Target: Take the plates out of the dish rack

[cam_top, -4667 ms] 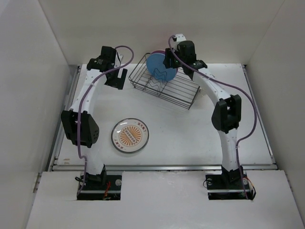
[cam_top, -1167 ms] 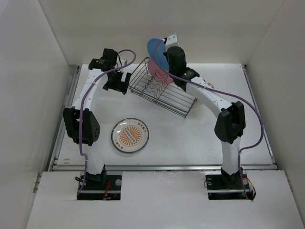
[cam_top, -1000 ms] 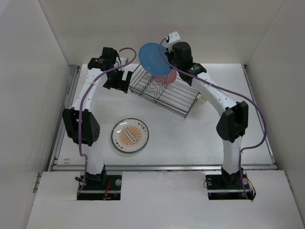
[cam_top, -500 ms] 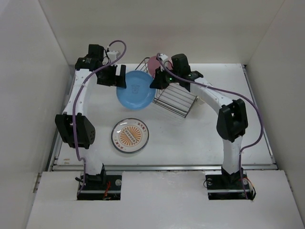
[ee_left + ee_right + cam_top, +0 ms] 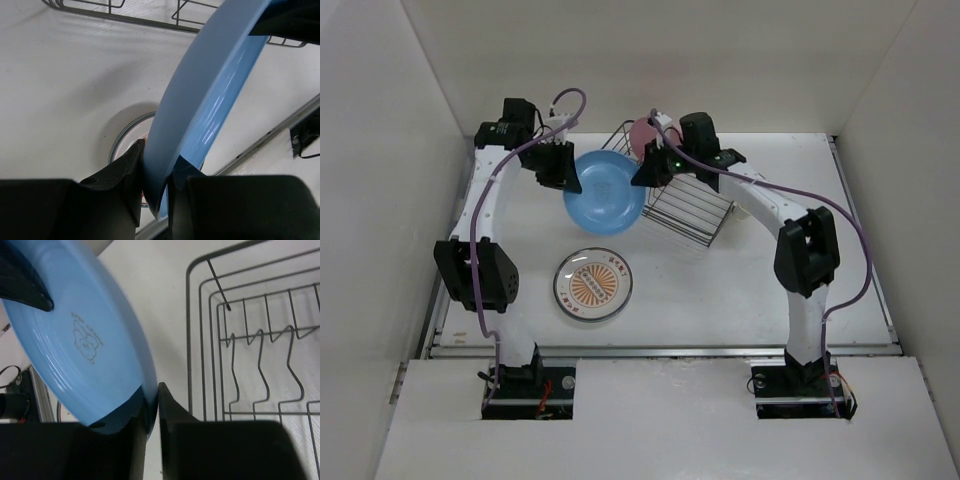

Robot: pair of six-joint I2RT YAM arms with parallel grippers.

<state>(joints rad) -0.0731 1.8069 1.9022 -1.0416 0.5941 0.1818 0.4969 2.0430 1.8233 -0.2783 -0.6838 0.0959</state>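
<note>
A blue plate hangs in the air left of the dish rack, held from both sides. My left gripper is shut on its left rim, and in the left wrist view the rim sits pinched between the jaws of that gripper. My right gripper is shut on the plate's right rim, which shows in the right wrist view as the blue plate in the gripper. A pink plate stands upright in the rack's far end.
An orange-sunburst plate lies flat on the table below the blue plate; its grey rim shows under the left fingers. The rack's wavy wire dividers are right of the right gripper. White walls enclose the table.
The right arm carried the blue plate from above the rack down and left. The left gripper moved in and shut on the plate's left rim. The rack shifted slightly.
</note>
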